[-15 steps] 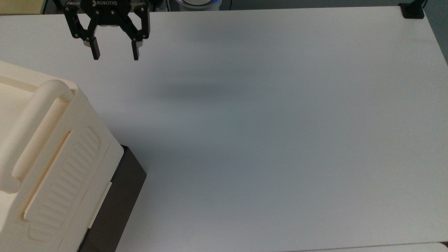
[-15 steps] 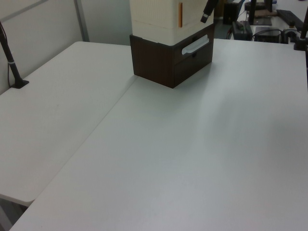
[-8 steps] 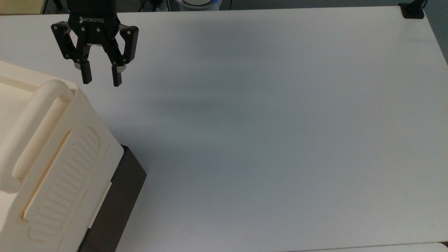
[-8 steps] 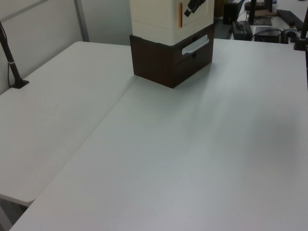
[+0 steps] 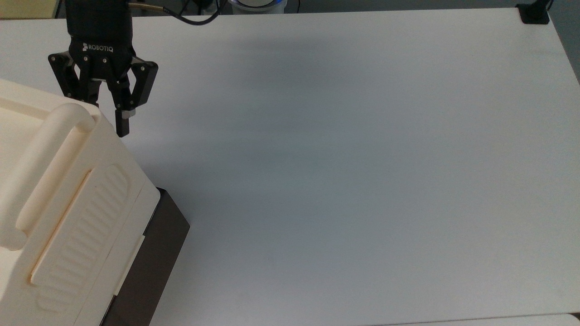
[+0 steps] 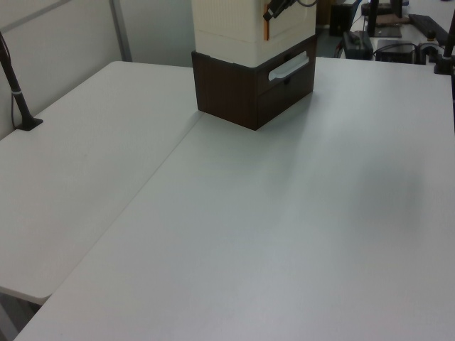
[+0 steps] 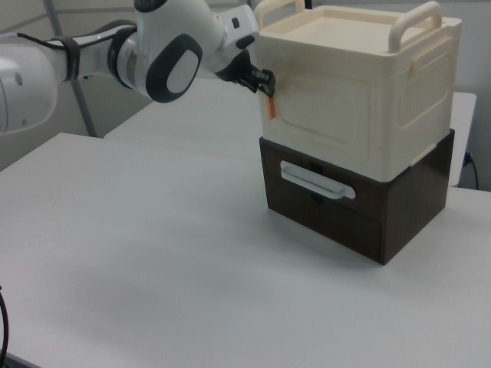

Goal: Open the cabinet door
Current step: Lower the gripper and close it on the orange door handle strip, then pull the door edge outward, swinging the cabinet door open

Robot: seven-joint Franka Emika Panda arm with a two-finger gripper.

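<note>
On the white table (image 7: pixel 153 253), toward two o'clock in the right view, the cream cabinet (image 7: pixel 360 100) sat on a dark brown drawer base (image 7: pixel 345 203). The cabinet door (image 7: pixel 326 115) formed its camera-facing wall, shut, with a small orange tab (image 7: pixel 270 106) at its nine o'clock edge running vertically. The gripper (image 7: pixel 261 79) hung at that same edge, the tab just below its tips at about five o'clock; its fingers stood partly apart, gripping nothing.

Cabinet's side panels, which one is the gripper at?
The cabinet door: the smooth cream panel with the orange tab, above the drawer handle. The ribbed panel is round the corner from the gripper.
</note>
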